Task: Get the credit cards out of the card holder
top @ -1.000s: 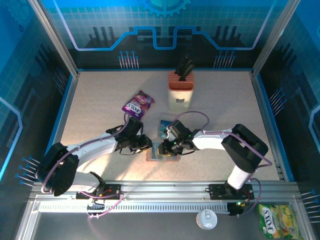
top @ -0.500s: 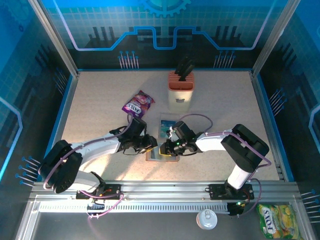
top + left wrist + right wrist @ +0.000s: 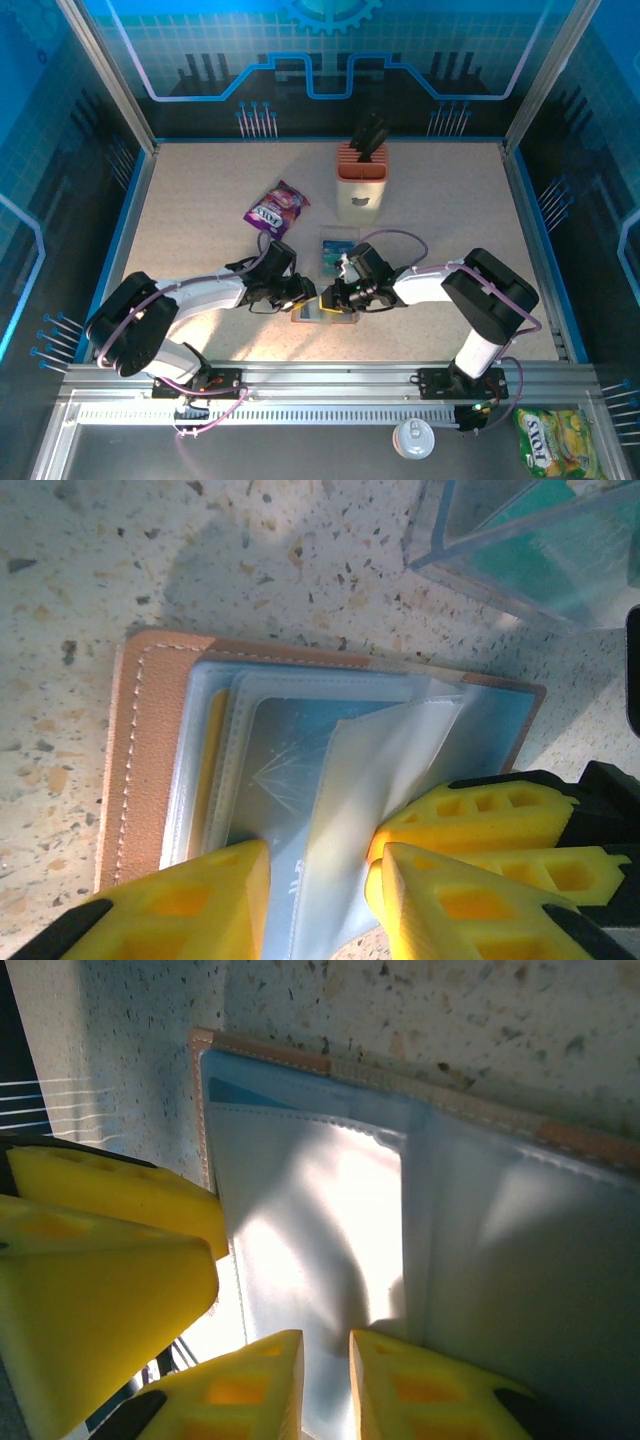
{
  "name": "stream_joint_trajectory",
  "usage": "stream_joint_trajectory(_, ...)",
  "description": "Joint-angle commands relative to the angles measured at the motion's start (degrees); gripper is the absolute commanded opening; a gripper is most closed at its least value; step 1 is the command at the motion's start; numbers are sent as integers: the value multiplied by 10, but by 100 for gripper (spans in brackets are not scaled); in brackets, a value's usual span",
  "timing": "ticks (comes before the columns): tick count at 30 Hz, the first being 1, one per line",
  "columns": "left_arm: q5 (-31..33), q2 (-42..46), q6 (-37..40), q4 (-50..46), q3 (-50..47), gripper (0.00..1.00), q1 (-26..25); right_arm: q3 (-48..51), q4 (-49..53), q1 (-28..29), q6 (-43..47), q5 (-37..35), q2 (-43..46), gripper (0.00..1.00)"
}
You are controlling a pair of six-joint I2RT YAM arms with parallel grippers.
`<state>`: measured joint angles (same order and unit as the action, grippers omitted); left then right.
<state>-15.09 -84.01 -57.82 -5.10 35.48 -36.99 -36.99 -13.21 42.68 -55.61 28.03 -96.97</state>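
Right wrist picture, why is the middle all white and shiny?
Right wrist view: bright light glares off the clear pocket of the card holder, washing it white. Left wrist view: softer light, so its stitching and the card inside look sharp.

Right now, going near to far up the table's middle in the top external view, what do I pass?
Flat brown leather card holder → clear plastic box → tall cream-and-orange knife block

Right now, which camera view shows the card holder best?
The left wrist view: the card holder shows its brown stitched cover and pockets. The right wrist view gives glary pockets; the top view, a small half-covered patch.
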Motion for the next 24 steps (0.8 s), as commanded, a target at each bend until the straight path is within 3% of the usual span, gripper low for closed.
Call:
stream_joint_trajectory(1, -18, -14, -20, 33, -18, 32, -5, 11, -1, -7, -10, 9, -6, 21)
stream_joint_trajectory(8, -26, -22, -24, 47, -15, 24, -5, 11, -7, -7, -14, 11, -8, 21)
stream_joint_trajectory(16, -29, -17, -22, 45, -12, 22, -5, -3, 8, 5, 9, -6, 32, 23)
stream_joint_trajectory(24, -23, 5, -10, 11, 9, 25, -6, -38, 136, 1, 64, -67, 106, 26)
